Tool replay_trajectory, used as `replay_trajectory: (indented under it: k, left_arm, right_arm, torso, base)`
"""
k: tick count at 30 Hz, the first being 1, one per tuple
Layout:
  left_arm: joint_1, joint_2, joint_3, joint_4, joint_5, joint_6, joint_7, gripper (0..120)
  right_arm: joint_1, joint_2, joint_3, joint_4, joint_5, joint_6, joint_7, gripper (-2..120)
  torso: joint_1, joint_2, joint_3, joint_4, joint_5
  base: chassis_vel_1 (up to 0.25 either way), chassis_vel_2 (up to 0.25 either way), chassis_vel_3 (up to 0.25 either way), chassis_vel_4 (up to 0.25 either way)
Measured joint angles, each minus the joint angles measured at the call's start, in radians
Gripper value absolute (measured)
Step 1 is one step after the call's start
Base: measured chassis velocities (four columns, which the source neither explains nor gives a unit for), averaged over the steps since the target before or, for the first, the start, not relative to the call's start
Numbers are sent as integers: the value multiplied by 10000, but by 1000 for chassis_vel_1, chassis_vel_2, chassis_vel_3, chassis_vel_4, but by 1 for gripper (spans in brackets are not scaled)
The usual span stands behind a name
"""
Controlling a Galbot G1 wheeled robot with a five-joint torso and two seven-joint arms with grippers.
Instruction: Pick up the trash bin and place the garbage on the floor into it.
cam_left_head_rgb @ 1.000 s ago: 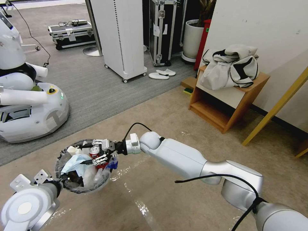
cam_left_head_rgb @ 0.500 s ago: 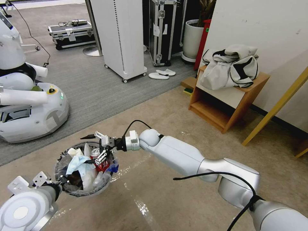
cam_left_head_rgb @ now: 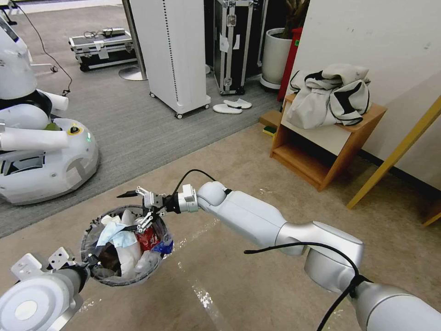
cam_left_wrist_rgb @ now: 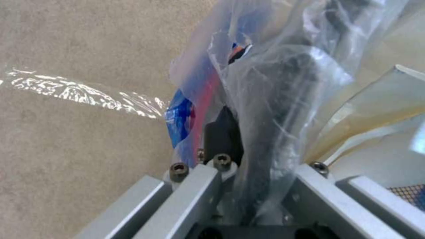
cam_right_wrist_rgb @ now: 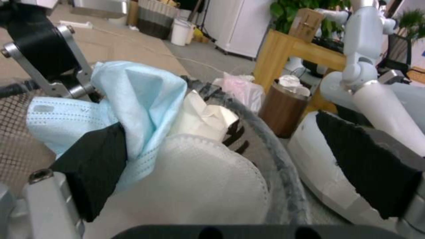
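Note:
The trash bin (cam_left_head_rgb: 158,257), lined with a clear bag, hangs low over the beige floor at lower left. My left gripper (cam_left_head_rgb: 87,265) is shut on its near rim; the left wrist view shows the fingers (cam_left_wrist_rgb: 223,132) clamping rim and plastic bag (cam_left_wrist_rgb: 283,83). Inside lies garbage: a light-blue cloth (cam_left_head_rgb: 117,232), white papers (cam_left_head_rgb: 131,250) and a red can (cam_left_head_rgb: 148,238). My right gripper (cam_left_head_rgb: 123,212) hovers open just over the bin's far rim, holding nothing. Its wrist view looks between the spread pads (cam_right_wrist_rgb: 95,166) at the blue cloth (cam_right_wrist_rgb: 132,93) and white paper (cam_right_wrist_rgb: 208,186).
Another white robot (cam_left_head_rgb: 46,151) stands on the grey carpet at left. A wooden side table (cam_left_head_rgb: 321,156) with a bundle of clothes (cam_left_head_rgb: 330,94) is at right by the wall. White slippers (cam_left_head_rgb: 232,106) lie near a white cabinet (cam_left_head_rgb: 172,55). A yellow slanted leg (cam_left_head_rgb: 395,156) crosses far right.
My right gripper has come down slightly and drawn back to the bin's far rim, fingers spread wider. The red can stays inside. The bin has shifted slightly.

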Motion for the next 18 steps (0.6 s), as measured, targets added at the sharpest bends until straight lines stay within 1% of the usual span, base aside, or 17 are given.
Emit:
replay_trajectory:
  k: [18]
  left_arm:
    - [-148, -22, 74, 12, -67, -43, -80, 0]
  right_arm:
    - [198, 105, -742, 11, -79, -30, -70, 100]
  torso:
    - [0, -1, 0, 0, 0]
  base:
    - [0, 0, 0, 0]
